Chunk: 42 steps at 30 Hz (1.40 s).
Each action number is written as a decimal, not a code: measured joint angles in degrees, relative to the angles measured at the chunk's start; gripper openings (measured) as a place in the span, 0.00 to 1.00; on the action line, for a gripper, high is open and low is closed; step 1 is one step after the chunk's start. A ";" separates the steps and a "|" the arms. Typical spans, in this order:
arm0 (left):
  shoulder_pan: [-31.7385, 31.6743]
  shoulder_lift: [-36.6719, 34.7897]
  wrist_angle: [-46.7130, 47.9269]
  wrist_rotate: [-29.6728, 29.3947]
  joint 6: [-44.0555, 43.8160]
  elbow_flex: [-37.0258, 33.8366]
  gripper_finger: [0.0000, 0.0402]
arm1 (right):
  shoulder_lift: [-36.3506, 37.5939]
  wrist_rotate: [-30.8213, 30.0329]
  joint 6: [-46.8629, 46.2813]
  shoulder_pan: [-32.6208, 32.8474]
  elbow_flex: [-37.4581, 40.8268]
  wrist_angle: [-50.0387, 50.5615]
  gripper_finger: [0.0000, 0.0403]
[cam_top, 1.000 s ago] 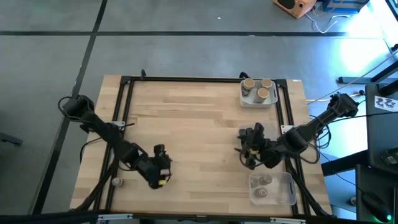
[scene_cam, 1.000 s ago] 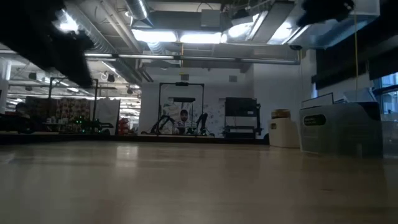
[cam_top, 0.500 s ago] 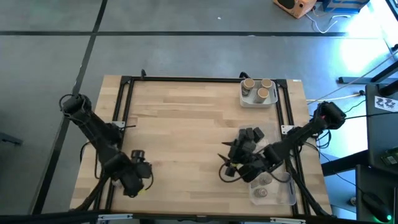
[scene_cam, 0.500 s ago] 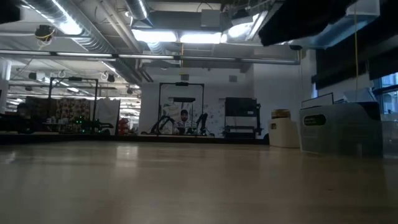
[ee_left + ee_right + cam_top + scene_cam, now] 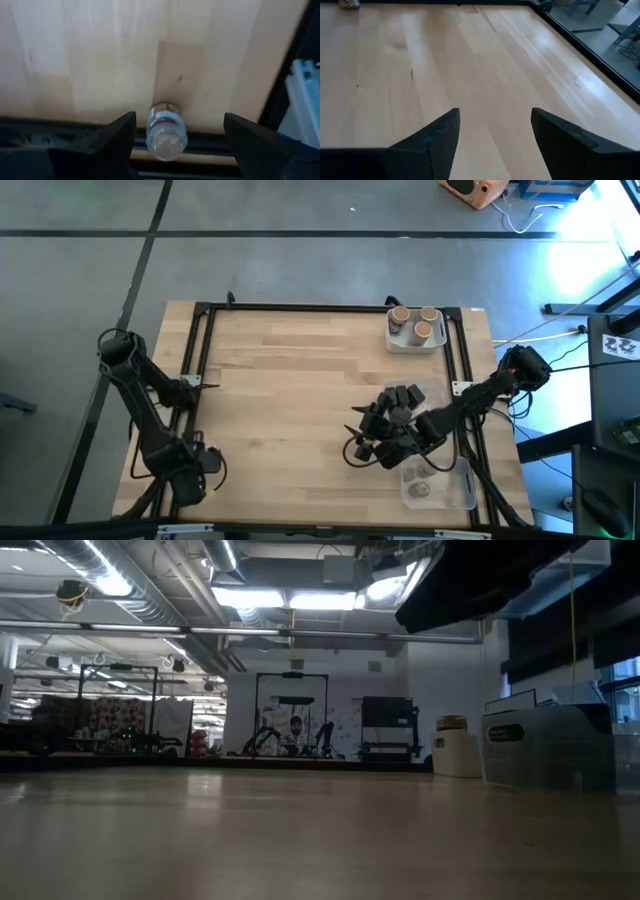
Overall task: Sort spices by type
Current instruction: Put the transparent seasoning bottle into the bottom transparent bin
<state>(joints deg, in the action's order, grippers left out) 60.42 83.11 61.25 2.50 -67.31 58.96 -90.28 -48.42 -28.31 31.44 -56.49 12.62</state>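
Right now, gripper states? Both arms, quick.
Left gripper: open, empty, over the small silver jar at the table's edge.
Right gripper: open, empty, bare wood between its fingers.

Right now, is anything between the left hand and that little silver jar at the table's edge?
Nothing visible. The left hand hangs open directly over the small round greyish-silver jar, which lies against the black frame rail at the wooden table's edge. Its fingers straddle it with bare wood around.
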 joint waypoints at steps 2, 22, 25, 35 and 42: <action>0.25 0.62 0.00 1.53 -1.11 -0.58 0.71 | 0.00 0.05 0.04 0.00 0.00 0.03 0.61; 1.16 8.22 -0.87 14.16 5.42 -4.44 0.66 | 0.00 0.42 0.14 0.02 0.00 0.38 0.61; 1.16 8.52 -0.88 13.45 6.67 -4.44 0.58 | 0.00 0.42 0.14 0.02 0.00 0.37 0.61; -0.36 8.39 -2.26 12.11 8.06 -4.14 0.39 | 0.00 0.42 0.14 0.02 0.00 0.37 0.61; -7.09 8.46 -2.37 8.28 10.42 -0.77 0.39 | 0.00 0.48 0.14 0.02 0.00 0.35 0.61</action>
<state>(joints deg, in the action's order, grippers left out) 53.34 91.57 58.88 10.78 -56.89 58.19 -90.28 -47.95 -28.16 31.46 -56.49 12.97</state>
